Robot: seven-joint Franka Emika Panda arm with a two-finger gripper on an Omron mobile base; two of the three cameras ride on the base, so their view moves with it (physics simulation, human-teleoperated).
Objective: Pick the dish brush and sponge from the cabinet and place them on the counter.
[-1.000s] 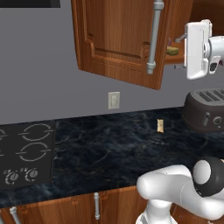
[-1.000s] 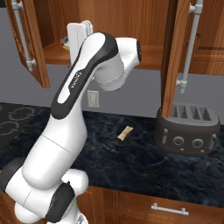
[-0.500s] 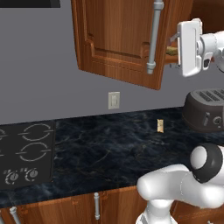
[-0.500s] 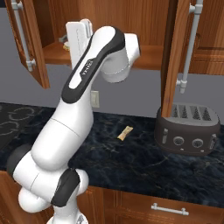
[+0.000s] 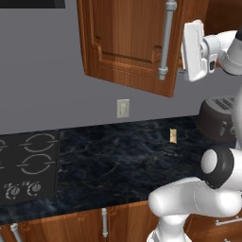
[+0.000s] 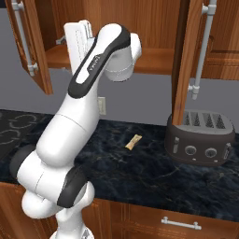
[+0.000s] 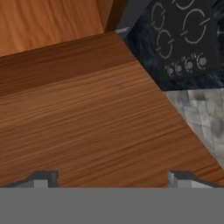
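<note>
Operator, a wrapped bar lay on the counter (image 6: 154,172), a small tan block near the centre of the right base view, well apart from the gripper; in the left base view it sat right of centre, close to the back wall. Whether the dish brush was anywhere in the pictures, you could not tell from them. The cabinet (image 6: 154,60) stood open across the top of the right base view, its doors swung out to either side. The gripper (image 7: 113,178) was up at the shelf (image 7: 87,118), at upper left in that view; in the hand view its two fingertips (image 7: 43,178) stood wide apart over bare wood, holding nothing. A toaster (image 6: 200,138) sat at right on the counter, the stovetop (image 5: 26,165) at lower left of the left base view, and a wall switch (image 5: 123,108) on the grey wall.
</note>
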